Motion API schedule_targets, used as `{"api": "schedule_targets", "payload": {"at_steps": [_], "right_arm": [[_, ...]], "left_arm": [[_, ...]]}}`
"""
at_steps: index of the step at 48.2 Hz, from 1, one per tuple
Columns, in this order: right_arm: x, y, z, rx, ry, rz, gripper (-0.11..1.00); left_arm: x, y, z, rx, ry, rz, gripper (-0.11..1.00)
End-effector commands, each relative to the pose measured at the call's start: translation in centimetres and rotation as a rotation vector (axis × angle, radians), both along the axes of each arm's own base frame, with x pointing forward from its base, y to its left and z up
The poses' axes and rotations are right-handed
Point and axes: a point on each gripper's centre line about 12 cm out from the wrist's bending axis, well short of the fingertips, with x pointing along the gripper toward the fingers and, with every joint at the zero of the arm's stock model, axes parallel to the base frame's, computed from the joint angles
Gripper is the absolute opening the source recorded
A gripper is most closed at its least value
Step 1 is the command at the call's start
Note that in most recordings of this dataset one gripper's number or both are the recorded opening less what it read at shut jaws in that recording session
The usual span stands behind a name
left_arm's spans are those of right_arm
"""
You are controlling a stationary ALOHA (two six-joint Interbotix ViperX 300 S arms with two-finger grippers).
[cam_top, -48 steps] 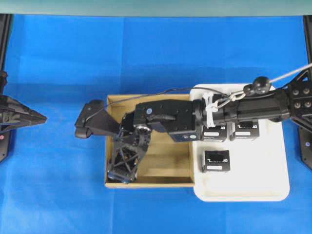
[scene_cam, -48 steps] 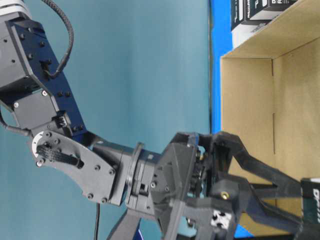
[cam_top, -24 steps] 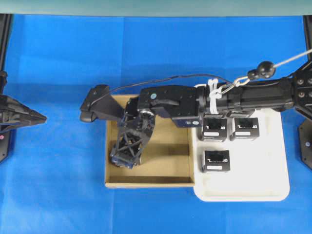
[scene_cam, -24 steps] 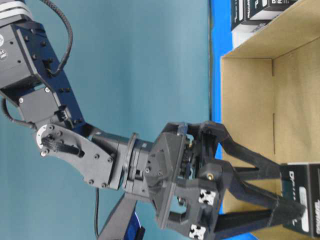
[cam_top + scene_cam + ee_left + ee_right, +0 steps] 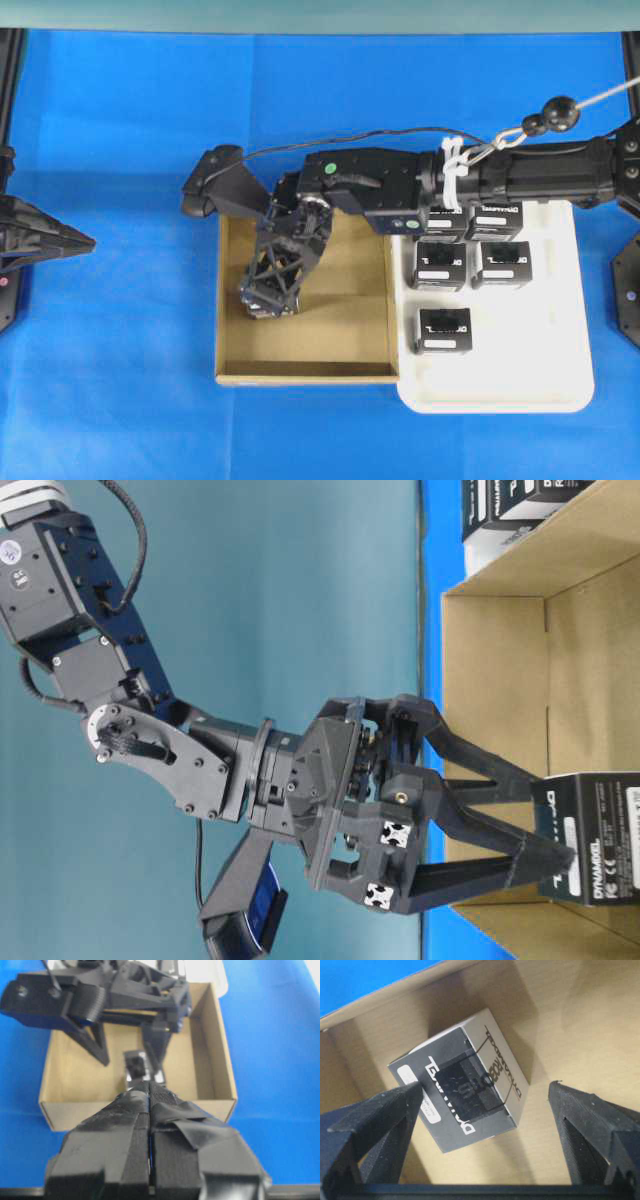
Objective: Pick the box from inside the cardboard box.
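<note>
1. Overhead: the right pincer [image 5: 268, 300] was reached down into the cardboard box [image 5: 232, 368], hiding the box beneath it.
2. Table-level: jaws spread wide; the box [image 5: 592, 836] stood at the fingertips, ungripped.
3. Left wrist: the left pincer [image 5: 149, 1091] was pressed together, empty.
4. Right wrist: the box [image 5: 462, 1080] lay skewed between the fingers, one finger [image 5: 395, 1110] nearly touching; a corner-first closure could be expected to twist it loose.

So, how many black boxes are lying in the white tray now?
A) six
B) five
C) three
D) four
B: the overhead view shows five black boxes on the white tray, two partly hidden under the right arm, while the sixth box sits in the cardboard box between the open right gripper fingers.
</note>
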Motion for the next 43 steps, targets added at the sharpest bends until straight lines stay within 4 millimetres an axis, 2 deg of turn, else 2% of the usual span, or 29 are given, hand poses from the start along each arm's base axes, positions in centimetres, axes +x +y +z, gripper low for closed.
{"api": "schedule_targets", "payload": {"at_steps": [1,32,43], "right_arm": [[-0.1,-0.6,0.0,-0.005,-0.006,-0.01,0.98],[-0.3,-1.1,0.2,-0.002,-0.016,-0.041,0.98],[-0.3,-0.6,3.6,-0.007,-0.094,-0.037,0.98]], "left_arm": [[0.2,0.0,1.1,-0.001,-0.028,0.0,-0.07],[0.1,0.0,1.3,-0.001,-0.035,-0.001,-0.07],[0.0,0.0,1.4,0.002,-0.04,0.0,-0.07]]}}
